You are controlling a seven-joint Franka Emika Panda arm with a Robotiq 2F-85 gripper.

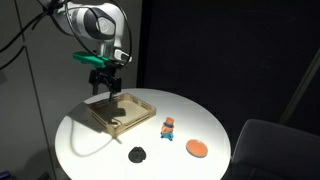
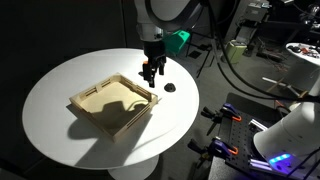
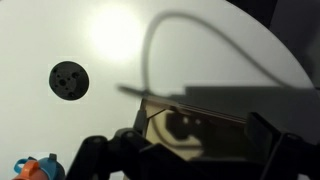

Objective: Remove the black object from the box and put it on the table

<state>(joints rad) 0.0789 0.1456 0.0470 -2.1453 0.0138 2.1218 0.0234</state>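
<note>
The black object [image 1: 137, 154] is a small round flattish lump lying on the white table [image 1: 215, 118], outside the box, near its corner. It also shows in the wrist view [image 3: 68, 80] and in an exterior view [image 2: 169, 87]. The box [image 1: 140, 118] is a shallow light wood tray and looks empty in both exterior views [image 2: 84, 98] and in the wrist view [image 3: 215, 108]. My gripper [image 1: 104, 85] hovers above one edge of the box, open and empty, as seen in an exterior view [image 2: 150, 76] and the wrist view [image 3: 185, 150].
A small orange-and-blue toy [image 1: 168, 127] and an orange disc [image 1: 197, 148] lie on the table beside the box. The toy shows at the wrist view's bottom left [image 3: 35, 168]. A dark chair [image 1: 275, 150] stands by the table's edge. A cable's shadow crosses the table [image 3: 170, 30].
</note>
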